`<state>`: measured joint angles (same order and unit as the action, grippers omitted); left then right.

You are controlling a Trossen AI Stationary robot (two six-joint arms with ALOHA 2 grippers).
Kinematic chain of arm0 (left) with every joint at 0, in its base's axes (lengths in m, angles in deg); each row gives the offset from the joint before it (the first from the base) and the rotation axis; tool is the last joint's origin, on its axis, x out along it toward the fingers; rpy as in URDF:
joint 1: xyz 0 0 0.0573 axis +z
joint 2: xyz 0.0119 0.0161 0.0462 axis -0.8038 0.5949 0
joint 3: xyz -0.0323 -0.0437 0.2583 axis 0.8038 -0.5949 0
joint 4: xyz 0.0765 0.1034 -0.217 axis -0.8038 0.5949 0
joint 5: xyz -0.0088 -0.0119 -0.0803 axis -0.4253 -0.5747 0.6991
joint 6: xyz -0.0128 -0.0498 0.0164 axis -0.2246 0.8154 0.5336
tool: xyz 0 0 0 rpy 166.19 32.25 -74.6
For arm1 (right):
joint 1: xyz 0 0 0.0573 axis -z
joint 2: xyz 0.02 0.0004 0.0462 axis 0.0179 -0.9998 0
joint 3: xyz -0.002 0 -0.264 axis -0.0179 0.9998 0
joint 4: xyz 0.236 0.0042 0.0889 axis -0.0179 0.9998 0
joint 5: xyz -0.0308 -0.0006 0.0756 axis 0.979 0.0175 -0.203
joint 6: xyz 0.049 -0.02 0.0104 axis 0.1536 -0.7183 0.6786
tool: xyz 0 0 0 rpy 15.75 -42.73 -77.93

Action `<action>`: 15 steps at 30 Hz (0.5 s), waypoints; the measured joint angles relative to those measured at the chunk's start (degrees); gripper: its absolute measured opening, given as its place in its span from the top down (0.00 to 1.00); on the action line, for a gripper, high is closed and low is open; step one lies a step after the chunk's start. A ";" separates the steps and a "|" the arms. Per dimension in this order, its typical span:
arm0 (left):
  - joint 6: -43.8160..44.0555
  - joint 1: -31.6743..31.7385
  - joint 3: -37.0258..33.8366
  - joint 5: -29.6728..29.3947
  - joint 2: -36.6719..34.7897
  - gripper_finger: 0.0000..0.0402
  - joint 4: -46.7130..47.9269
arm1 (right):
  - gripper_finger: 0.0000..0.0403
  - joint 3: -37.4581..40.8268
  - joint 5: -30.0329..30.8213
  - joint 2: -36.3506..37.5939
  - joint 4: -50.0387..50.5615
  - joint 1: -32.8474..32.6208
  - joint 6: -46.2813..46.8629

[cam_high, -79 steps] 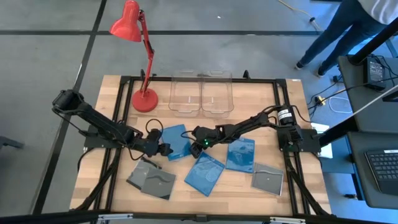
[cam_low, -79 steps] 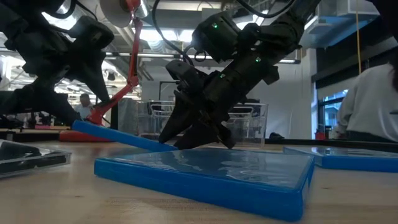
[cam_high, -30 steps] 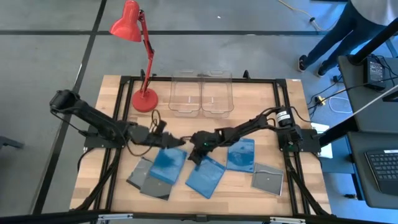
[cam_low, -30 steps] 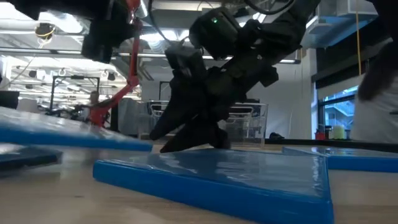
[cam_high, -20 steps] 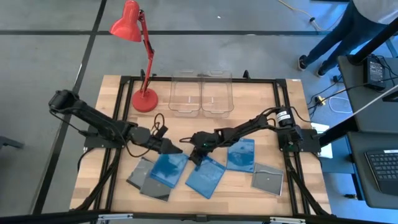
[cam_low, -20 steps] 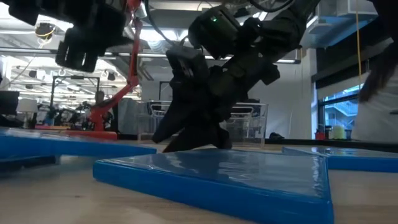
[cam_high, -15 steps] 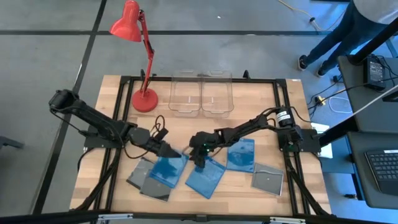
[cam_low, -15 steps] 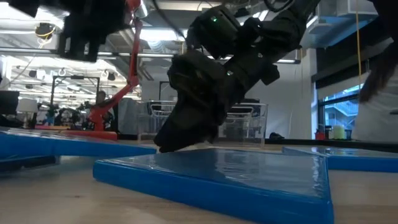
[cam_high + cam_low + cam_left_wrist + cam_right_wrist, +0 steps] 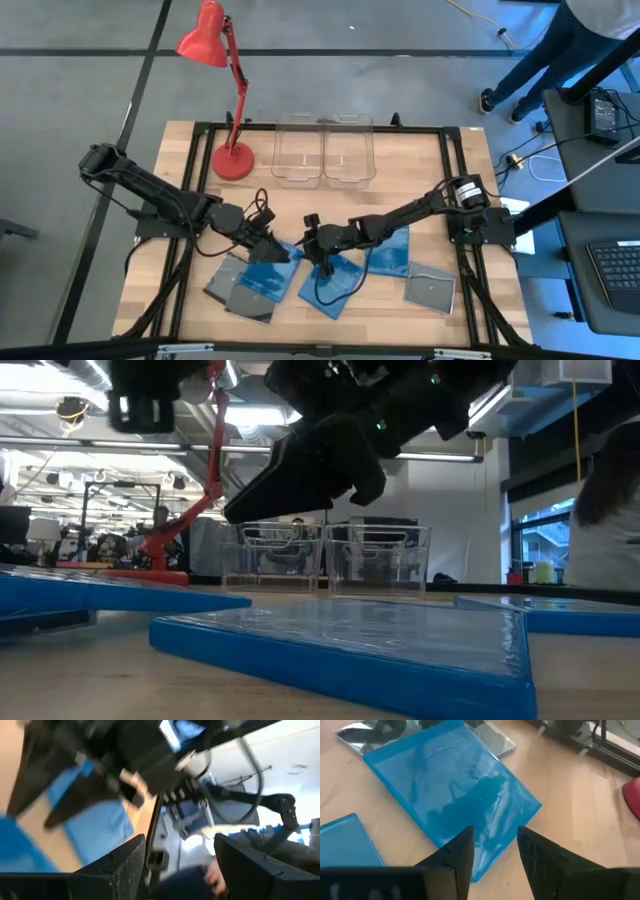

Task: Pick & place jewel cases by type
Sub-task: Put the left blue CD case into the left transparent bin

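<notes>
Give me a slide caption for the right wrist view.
Right tool, empty and open, hovers above a blue jewel case lying on the wooden table.

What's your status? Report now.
Open and empty: left gripper, right gripper. One blue case flat atop grey cases. Both bins empty; no obstruction seen.

Around my wooden desk [image 9: 460,310] the floor [image 9: 90,70] is grey concrete crossed by dark lines; a red lamp [image 9: 215,60] stands at the far edge, a person's legs [image 9: 545,45] beyond, ceiling strip lights [image 9: 50,450] glowing behind
</notes>
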<state>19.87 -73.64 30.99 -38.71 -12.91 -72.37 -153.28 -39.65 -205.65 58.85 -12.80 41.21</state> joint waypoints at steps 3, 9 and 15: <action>7.22 0.02 0.00 3.72 0.00 0.42 4.11 | 0.62 -0.53 0.11 0.00 0.36 -0.77 0.00; 13.17 -1.38 0.00 9.13 0.00 0.43 13.45 | 0.62 -0.48 0.07 0.00 0.01 -4.56 -2.81; 11.84 -1.53 0.00 8.94 -0.04 0.44 19.83 | 0.62 -0.41 2.77 -0.62 -2.69 -7.09 -2.58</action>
<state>31.71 -75.17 30.99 -29.76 -12.95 -52.53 -153.69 -36.88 -206.27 56.16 -19.88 38.63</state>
